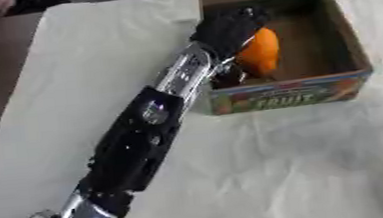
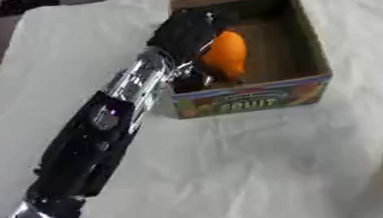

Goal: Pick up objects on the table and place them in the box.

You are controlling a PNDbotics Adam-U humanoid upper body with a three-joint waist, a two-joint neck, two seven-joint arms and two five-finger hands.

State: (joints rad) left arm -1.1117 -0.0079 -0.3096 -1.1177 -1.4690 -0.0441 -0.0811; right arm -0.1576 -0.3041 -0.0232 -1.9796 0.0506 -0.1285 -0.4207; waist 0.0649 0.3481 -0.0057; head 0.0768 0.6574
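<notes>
White cloth (image 1: 279,163) covers the table under me, creased and bare on the near side as far as I can see. My left arm (image 1: 137,146) crosses it from the near left corner and runs up and away to the box (image 1: 350,73), which stands just beyond and to the right of my wrist, its near wall printed with the word FRUIT. My left hand (image 1: 227,27) is over the box's left wall and inside the opening, fingers curled round an orange (image 1: 260,51), which hangs just below and to the right of my palm, above the box floor. I judge the carry done and the release not yet made: the orange is in the box's space but in my hold. Beyond my hand the far half of the box looks empty, though my hand hides part of it. No other object shows on the cloth. My right hand is partly in sight at the right edge.
</notes>
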